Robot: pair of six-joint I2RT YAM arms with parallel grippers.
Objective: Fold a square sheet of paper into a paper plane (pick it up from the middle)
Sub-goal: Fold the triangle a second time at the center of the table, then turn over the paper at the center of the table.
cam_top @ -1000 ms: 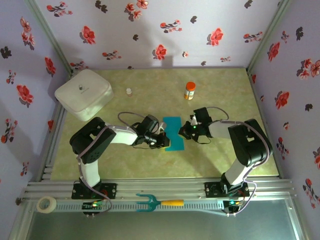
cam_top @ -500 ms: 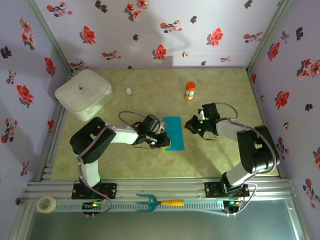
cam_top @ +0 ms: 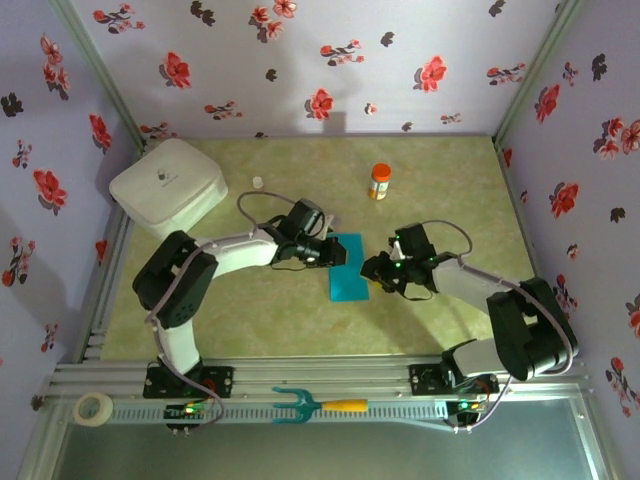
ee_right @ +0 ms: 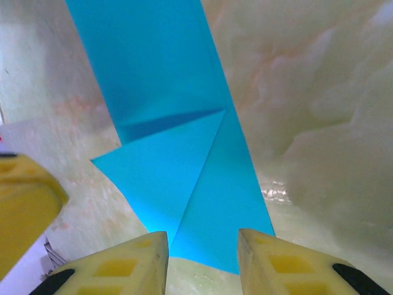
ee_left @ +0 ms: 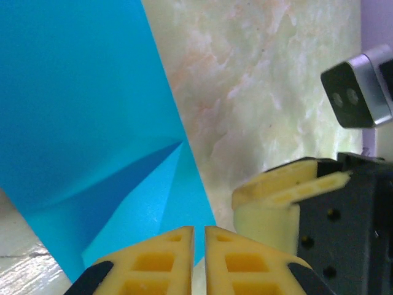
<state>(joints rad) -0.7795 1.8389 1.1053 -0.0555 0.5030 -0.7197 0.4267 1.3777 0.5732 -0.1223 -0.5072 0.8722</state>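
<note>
Nose folding is judged in hand: the sheet of paper (cam_top: 349, 270) lies on the table (cam_top: 250, 310) as a strip, one corner turned in. The left gripper (ee_left: 199, 258) is closed at its edge and the right gripper (ee_right: 202, 258) is spread over its end. The second corner is to be folded next.

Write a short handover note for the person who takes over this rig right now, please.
Left gripper: shut, tips at the edge of the teal paper; I cannot tell whether it pinches the sheet.
Right gripper: open, low over the sheet's opposite edge.
Paper: lies on the table between the two grippers.
Done: folded to a narrow strip with one triangular flap.
Left: the remaining folds; it is not yet a plane.
</note>
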